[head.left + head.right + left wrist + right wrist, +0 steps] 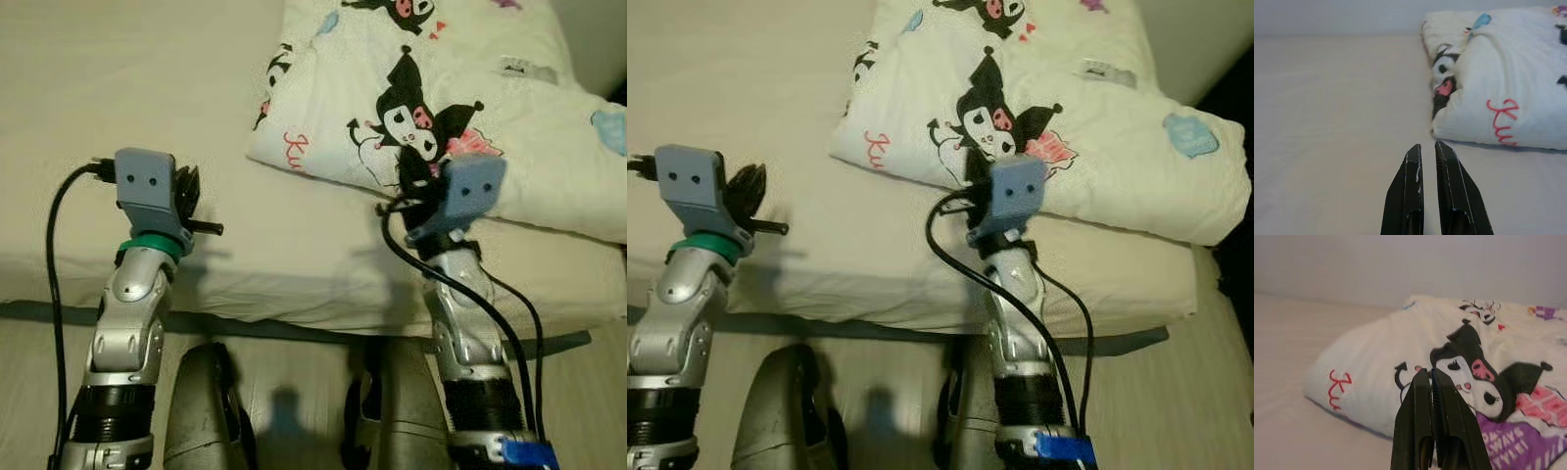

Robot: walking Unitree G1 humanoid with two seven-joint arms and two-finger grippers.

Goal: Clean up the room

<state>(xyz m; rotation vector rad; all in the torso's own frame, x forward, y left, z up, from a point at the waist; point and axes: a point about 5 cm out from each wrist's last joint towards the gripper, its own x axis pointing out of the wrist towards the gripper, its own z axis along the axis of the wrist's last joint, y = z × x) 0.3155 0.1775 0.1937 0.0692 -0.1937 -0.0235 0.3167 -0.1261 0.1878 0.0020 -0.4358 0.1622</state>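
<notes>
Both arms reach over the bed (147,98) edge. Left gripper (1433,149) hovers over bare sheet, fingers together, empty. Right gripper (1431,374) sits at the folded cartoon-print blanket's (470,88) near edge, fingers together; nothing visibly pinched. Pushing closed-fingered could rumple the fold or shove the blanket away. Nothing blocks it.

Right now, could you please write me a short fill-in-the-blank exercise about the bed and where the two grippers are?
1. The folded quilt printed with cartoon characters lies on the ____.
2. The left gripper hovers over bare sheet with its fingers nearly ____.
3. The gripper poised at the quilt's near edge is the ____ gripper.
4. The lettering on the quilt's corner is ____ in colour.

Missing words: bed; shut; right; red
</notes>
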